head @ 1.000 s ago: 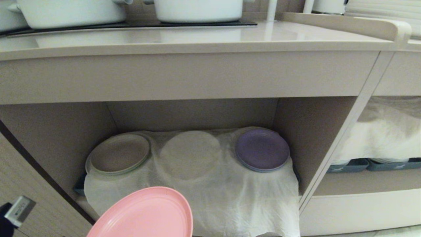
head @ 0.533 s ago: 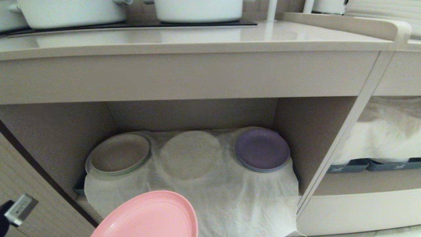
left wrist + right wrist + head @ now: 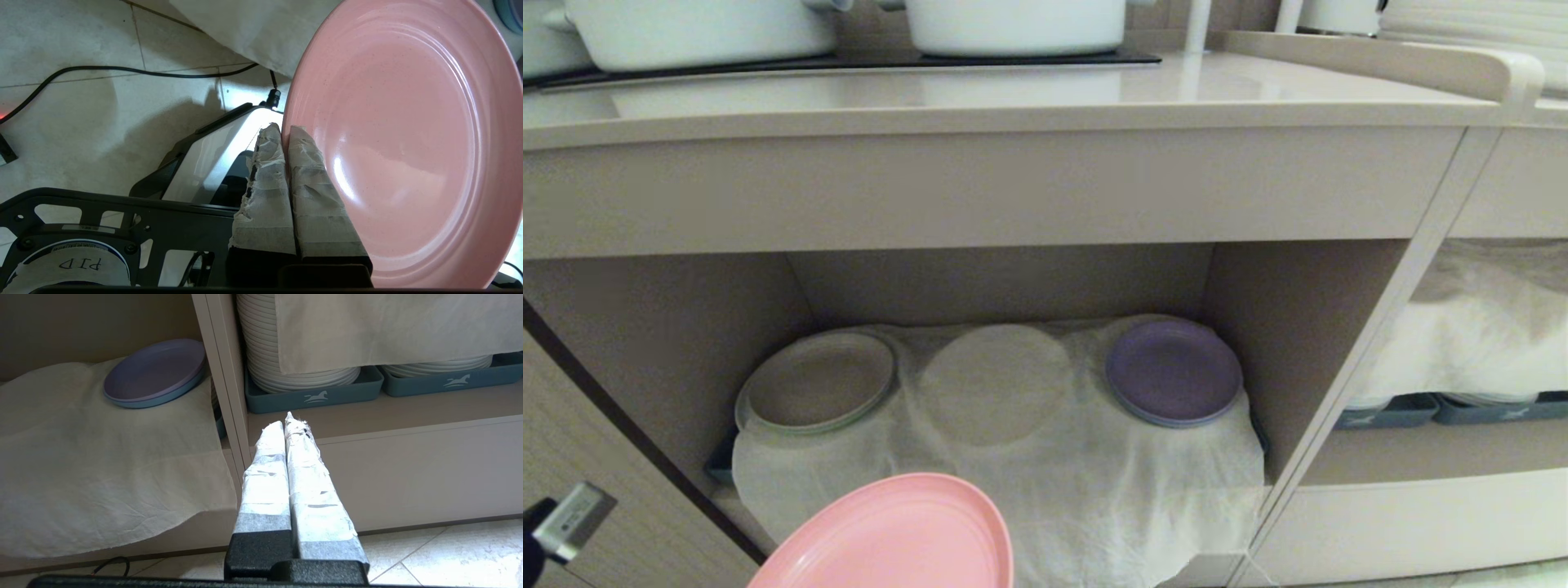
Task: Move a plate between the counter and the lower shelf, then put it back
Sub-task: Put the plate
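- The left gripper (image 3: 286, 131) is clenched on the rim of the plate (image 3: 404, 139); one taped finger lies on the pink upper face, the other behind the edge.
- The plate (image 3: 890, 535) is held in the air in front of the lower shelf (image 3: 1005, 286), outside its opening and before the hanging front of the white cloth (image 3: 1094, 482); it touches neither the shelf nor the counter (image 3: 1013, 90) above the shelf.
- In the left wrist view, tiled floor (image 3: 81, 102) and a black cable (image 3: 122, 70) lie below the held plate.
- On the cloth inside the lower shelf: a purple plate (image 3: 1174, 371) on the robot's right; a stack of pale plates (image 3: 818, 381) on the left; between them a round shape (image 3: 995, 380) under the cloth.
- The right gripper (image 3: 286, 424) is parked low before the divider on the right of the lower shelf; its taped fingers are pressed together and grasp nothing.
- Beyond that divider, the adjoining shelf holds stacked white plates (image 3: 286, 367) in dark trays (image 3: 314, 396) under a second cloth.
- On the counter above the lower shelf stand white pots (image 3: 1013, 24) on a black panel.
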